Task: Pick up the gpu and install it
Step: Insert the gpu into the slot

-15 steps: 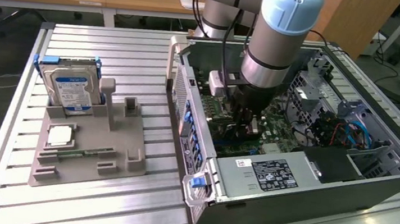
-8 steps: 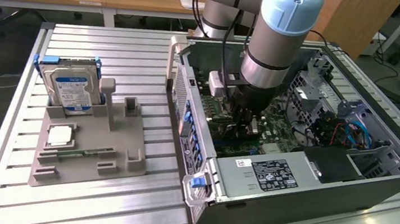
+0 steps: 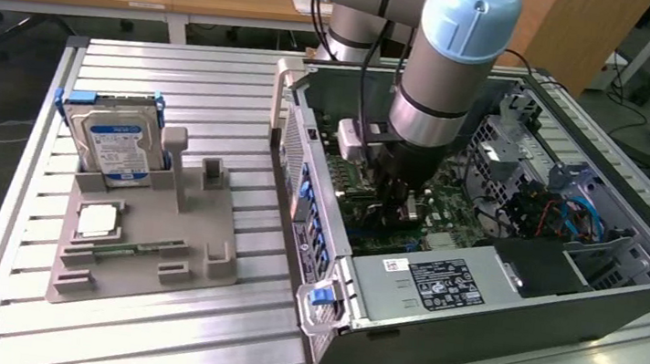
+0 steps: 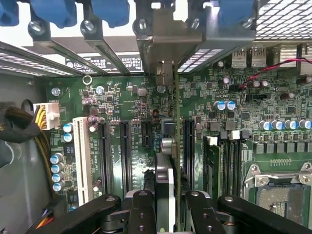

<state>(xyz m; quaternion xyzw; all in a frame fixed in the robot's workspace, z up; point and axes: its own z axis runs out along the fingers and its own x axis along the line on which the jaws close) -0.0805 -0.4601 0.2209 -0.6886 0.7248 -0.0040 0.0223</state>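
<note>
Gripper (image 4: 165, 207) clenched on the gpu (image 4: 165, 187) inside the open computer case (image 3: 606, 297).
You see the card held edge-on between the two black fingers (image 4: 141, 214), standing upright over the green motherboard (image 4: 136, 102) among its long dark slots, its metal end bracket reaching toward the case's rear openings. In the exterior view the arm (image 3: 456, 59) reaches down into the case; the hard drive (image 3: 118, 147) stands in a grey holder (image 3: 146, 244) to the exterior view's left.
</note>
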